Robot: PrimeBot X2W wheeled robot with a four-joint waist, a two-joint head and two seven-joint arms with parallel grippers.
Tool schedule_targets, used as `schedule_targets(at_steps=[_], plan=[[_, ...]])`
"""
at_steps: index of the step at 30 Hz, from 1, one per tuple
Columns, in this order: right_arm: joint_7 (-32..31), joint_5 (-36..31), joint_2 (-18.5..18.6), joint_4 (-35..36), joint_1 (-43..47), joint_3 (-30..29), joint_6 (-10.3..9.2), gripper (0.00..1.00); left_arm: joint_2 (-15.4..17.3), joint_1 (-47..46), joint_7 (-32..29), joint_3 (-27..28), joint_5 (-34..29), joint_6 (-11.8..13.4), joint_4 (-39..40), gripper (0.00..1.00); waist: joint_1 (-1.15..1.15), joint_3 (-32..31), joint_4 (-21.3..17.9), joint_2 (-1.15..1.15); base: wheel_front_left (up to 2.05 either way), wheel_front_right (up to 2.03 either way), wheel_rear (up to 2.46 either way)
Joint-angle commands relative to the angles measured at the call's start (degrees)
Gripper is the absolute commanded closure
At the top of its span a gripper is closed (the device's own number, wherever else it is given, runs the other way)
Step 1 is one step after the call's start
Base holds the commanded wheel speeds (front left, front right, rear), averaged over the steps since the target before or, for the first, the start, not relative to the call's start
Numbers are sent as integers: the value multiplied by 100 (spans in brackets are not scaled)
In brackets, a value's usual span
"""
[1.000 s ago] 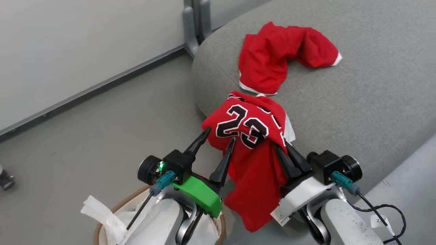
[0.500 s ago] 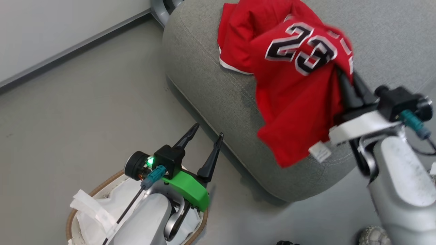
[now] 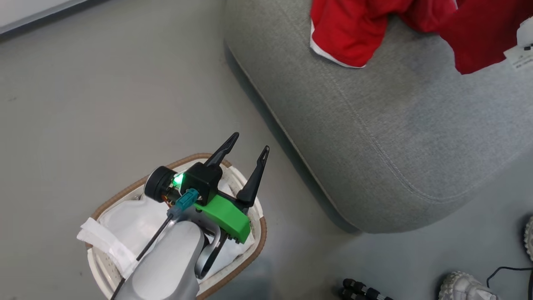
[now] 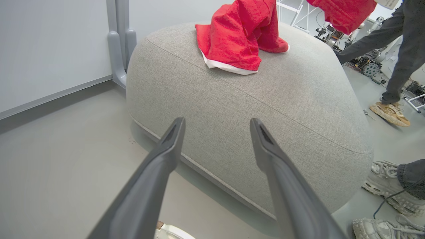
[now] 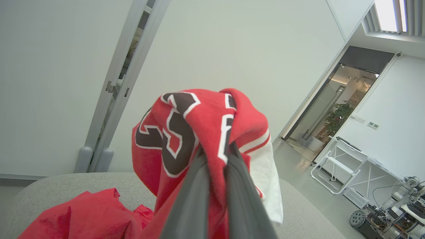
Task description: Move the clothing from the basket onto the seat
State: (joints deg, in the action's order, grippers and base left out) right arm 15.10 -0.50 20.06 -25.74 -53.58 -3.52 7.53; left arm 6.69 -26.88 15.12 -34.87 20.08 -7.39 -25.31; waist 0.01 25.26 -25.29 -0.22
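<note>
My right gripper (image 5: pixel 215 151) is shut on the red "23" jersey (image 5: pixel 186 126) and holds it up above the grey seat (image 5: pixel 49 189). In the head view the jersey's lower part (image 3: pixel 483 37) hangs over the seat (image 3: pixel 374 125) at the top right. The plain red white-hemmed piece (image 3: pixel 349 29) lies on the seat's top, also seen as a crumpled heap (image 4: pixel 239 36) in the left wrist view. My left gripper (image 3: pixel 250 141) stands open and empty over the white basket (image 3: pixel 125 193), which holds its white liner sheet (image 3: pixel 125 225). From the left wrist, the open gripper (image 4: pixel 217 122) points at the seat's side (image 4: pixel 265 109).
A person's legs (image 4: pixel 395 59) and tan shoe (image 4: pixel 390 113) stand beyond the seat. White sneakers (image 4: pixel 385 179) and a cable lie on the floor at its near right. A grey post (image 4: pixel 119 43) stands against the wall behind it. The grey floor (image 3: pixel 104 91) runs left of the seat.
The camera has swung down and left. My right gripper has carried the jersey up and right over the seat. The left gripper stays open over the basket.
</note>
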Motion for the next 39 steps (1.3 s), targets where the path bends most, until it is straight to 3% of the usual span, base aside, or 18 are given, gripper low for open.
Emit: schedule_targets(at_steps=[1, 11, 18, 20, 21, 28, 34, 39], plan=[[6, -147, -52, -184, -105, -32, -8, 100, 53, -176, 3, 8, -61, -15, 39, 0, -1, 480, 497, 22, 0, 0, 0], [4, -743, -293, -1702, -169, -769, -9, 100, -48, -558, 3, -4, -90, -16, 186, 0, -1, 1122, 1350, 22, 0, 0, 0], [5, -1116, -389, -2339, -81, -1755, -8, 100, 26, -470, 3, 160, -139, -16, 207, 0, -1, 1286, 1544, 22, 0, 0, 0], [5, -1194, -467, -2305, -26, -1949, -8, 54, 48, -413, 3, 211, -141, -16, 194, 0, -1, 1248, 1509, 22, 0, 0, 0], [5, -1220, -502, -2256, 13, -1991, -8, 0, 49, -384, 3, 232, -141, -16, 183, 0, -1, 1214, 1488, 22, 0, 0, 0], [5, -1176, -768, -1699, 563, -2124, -8, 0, -40, -205, 3, 332, -152, -16, 174, 0, -1, 704, 1281, 22, 0, 0, 0], [5, -870, -873, -1038, 1189, -1806, -8, 0, -124, 55, 3, 546, -165, -16, 142, 0, -1, 112, 1213, 22, 0, 0, 0], [6, -463, -933, -480, 1740, -1350, -8, 0, -206, 455, 3, 1039, -197, -16, 140, 0, -1, -398, 1310, 22, 0, 0, 0]])
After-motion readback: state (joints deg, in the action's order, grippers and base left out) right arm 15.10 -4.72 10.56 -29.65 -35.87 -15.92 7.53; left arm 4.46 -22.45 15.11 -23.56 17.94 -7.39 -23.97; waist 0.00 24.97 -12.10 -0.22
